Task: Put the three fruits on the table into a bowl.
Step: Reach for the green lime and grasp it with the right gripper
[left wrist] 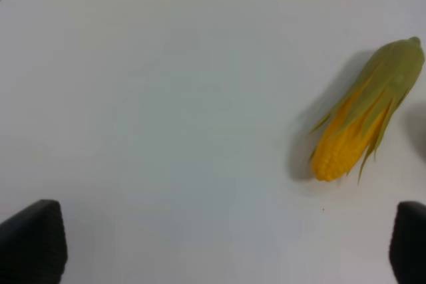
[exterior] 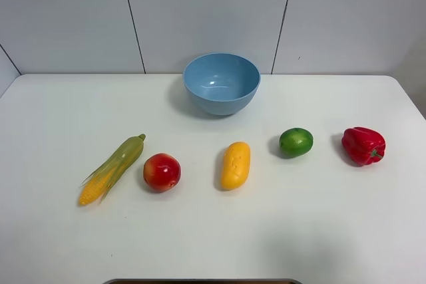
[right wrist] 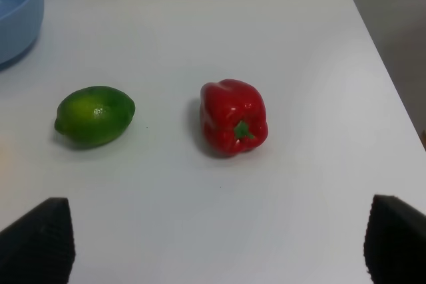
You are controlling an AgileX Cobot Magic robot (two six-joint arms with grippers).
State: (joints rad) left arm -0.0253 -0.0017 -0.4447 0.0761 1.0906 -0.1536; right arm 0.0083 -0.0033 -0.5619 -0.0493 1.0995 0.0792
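Note:
On the white table (exterior: 213,231) three fruits lie in a row: a red apple (exterior: 162,171) with yellowish patches, an oblong yellow-orange mango (exterior: 235,165), and a glossy green lime (exterior: 296,142). The light-blue bowl (exterior: 221,101) stands empty behind them at the far middle. Neither arm shows in the exterior high view. My left gripper (left wrist: 219,251) is open over bare table, nothing between its fingertips (left wrist: 30,241). My right gripper (right wrist: 216,247) is open too, its fingertips (right wrist: 396,241) wide apart, with the lime (right wrist: 94,115) and the bowl's edge (right wrist: 16,11) ahead of it.
A green-husked corn cob (exterior: 113,167) lies left of the apple and shows in the left wrist view as the corn cob (left wrist: 366,111). A red bell pepper (exterior: 363,145) sits right of the lime, seen close as the pepper (right wrist: 234,126). The table's right edge runs near it.

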